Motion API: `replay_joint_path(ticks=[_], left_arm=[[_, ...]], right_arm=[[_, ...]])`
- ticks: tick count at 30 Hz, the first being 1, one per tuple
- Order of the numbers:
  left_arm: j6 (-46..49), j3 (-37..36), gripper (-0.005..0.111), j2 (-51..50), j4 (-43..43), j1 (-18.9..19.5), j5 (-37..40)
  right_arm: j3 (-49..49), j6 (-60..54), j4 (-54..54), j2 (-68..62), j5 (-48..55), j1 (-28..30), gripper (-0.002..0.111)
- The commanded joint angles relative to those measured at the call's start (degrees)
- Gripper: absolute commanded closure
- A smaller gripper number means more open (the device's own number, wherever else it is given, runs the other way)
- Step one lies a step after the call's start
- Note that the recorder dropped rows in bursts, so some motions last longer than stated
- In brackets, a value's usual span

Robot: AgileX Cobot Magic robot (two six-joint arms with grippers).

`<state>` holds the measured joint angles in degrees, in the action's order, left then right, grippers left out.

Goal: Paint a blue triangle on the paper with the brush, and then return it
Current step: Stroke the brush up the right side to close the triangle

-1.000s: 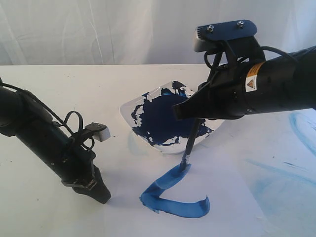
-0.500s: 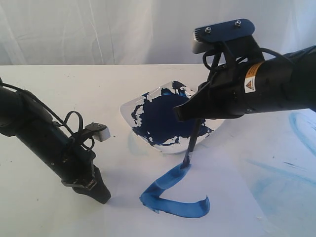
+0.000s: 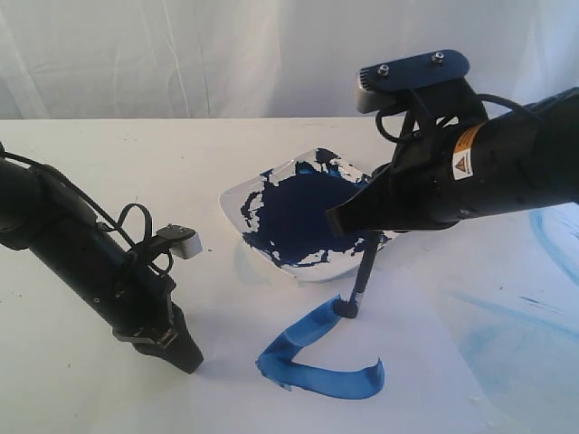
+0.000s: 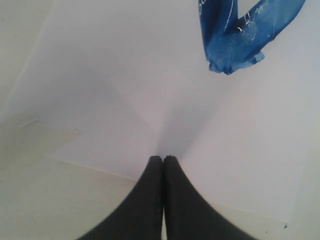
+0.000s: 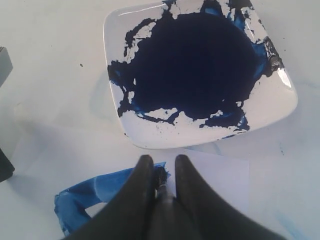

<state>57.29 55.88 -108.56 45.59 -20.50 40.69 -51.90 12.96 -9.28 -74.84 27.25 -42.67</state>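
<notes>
Since the thin brush (image 3: 364,271) likely handles light and slick, the right gripper (image 5: 162,163) clamps its handle above the bristles. Beside it, the left gripper (image 4: 163,159) is pinched together, empty.

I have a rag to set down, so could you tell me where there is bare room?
Bare: the far table strip between the paint dish and the white backdrop, and the stretch between that dish and the left gripper. Crowded: the paper, with the unfinished blue triangle, brush and right gripper.
</notes>
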Motion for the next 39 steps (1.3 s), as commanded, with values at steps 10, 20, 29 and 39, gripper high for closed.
replay_joint_path(ticks=[10, 20, 29, 39], left_arm=[[-0.27, 0.16, 0.107, -0.12, 0.52, -0.31, 0.9], [-0.27, 0.16, 0.107, -0.12, 0.52, -0.31, 0.9], [-0.27, 0.16, 0.107, -0.12, 0.52, -0.31, 0.9], [-0.27, 0.16, 0.107, -0.12, 0.52, -0.31, 0.9]], right_arm=[[0.0, 0.82, 0.72, 1.71, 6.4, -0.17, 0.108], [0.0, 0.82, 2.1, 3.36, 10.1, -0.17, 0.108], [0.0, 0.82, 3.52, 4.44, 13.35, -0.17, 0.108], [0.0, 0.82, 4.79, 7.36, 16.56, -0.17, 0.108]])
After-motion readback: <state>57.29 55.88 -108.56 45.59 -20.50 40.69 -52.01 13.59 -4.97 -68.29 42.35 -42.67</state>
